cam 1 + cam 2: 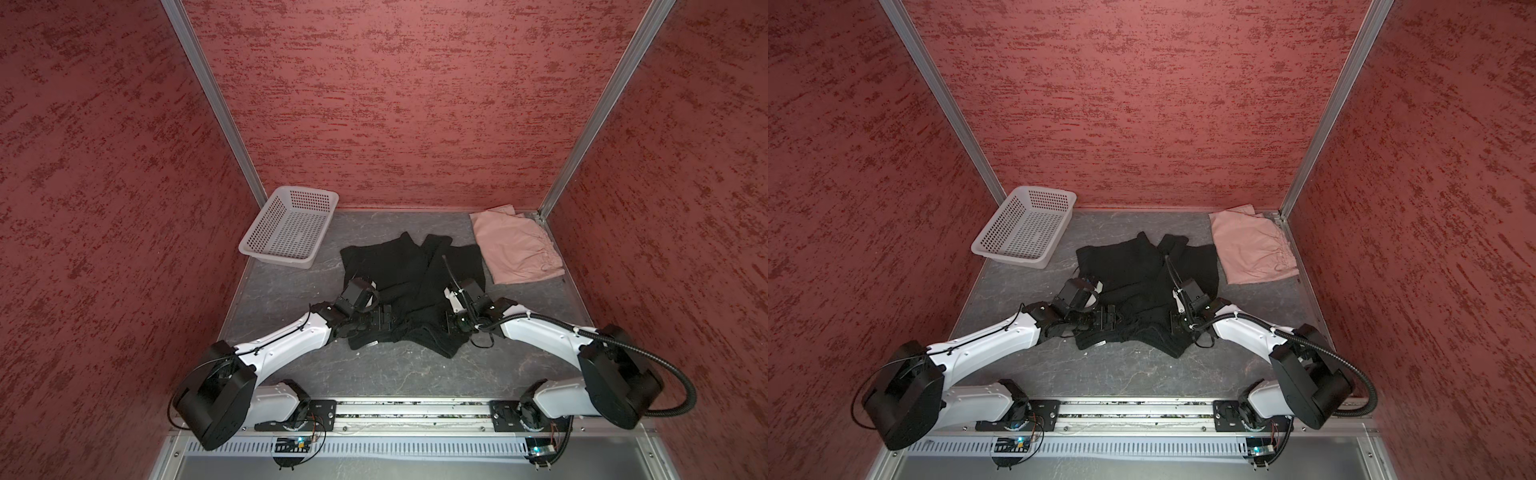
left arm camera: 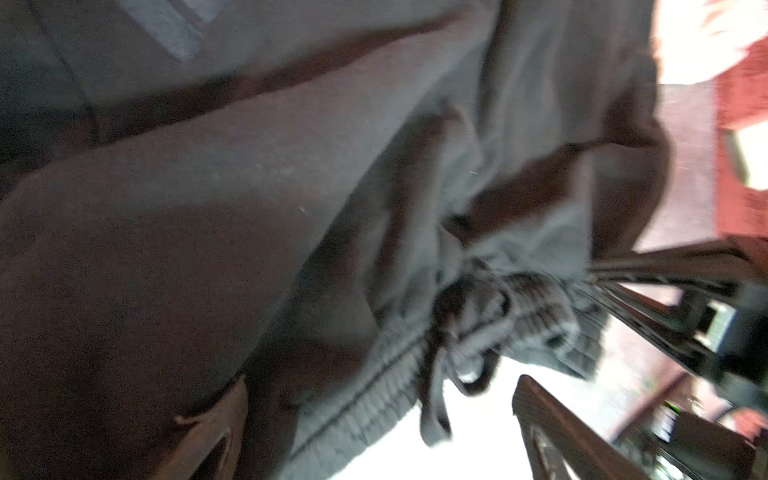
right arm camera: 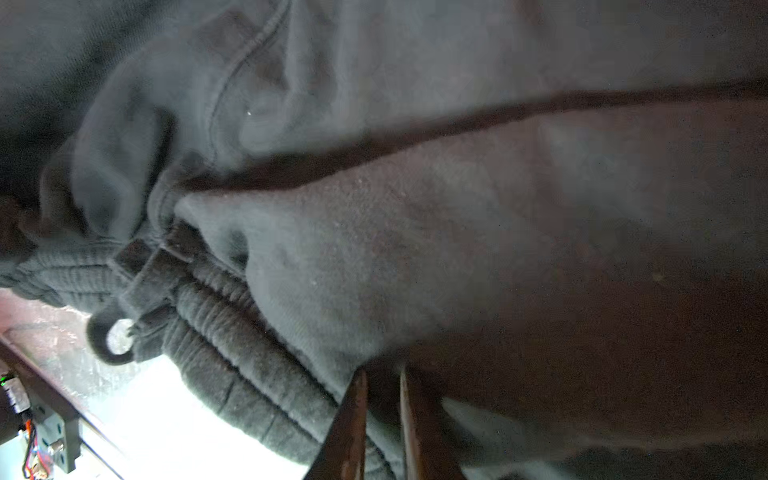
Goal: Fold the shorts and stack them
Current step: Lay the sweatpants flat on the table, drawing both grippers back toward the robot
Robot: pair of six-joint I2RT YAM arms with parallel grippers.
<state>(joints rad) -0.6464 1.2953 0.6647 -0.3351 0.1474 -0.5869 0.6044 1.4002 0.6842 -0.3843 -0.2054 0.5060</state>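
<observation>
The black shorts [image 1: 399, 266] [image 1: 1129, 266] lie spread and rumpled in the middle of the table, waistband toward the arms. The pink shorts [image 1: 515, 245] [image 1: 1250, 249] lie folded flat at the back right corner. My left gripper [image 1: 384, 318] [image 2: 378, 419] is open at the left part of the ribbed waistband, its fingers wide on either side of the band and drawstring. My right gripper [image 1: 451, 324] [image 3: 384, 399] is at the right part of the waistband, its fingers [image 3: 353, 415] drawn close with dark fabric of the black shorts [image 3: 415, 249] pinched between them.
A white perforated basket [image 1: 305, 191] [image 1: 1042, 189] sits at the back left corner, tilted against the wall. Red textured walls close in three sides. The arms' rail [image 1: 415, 409] runs along the front edge.
</observation>
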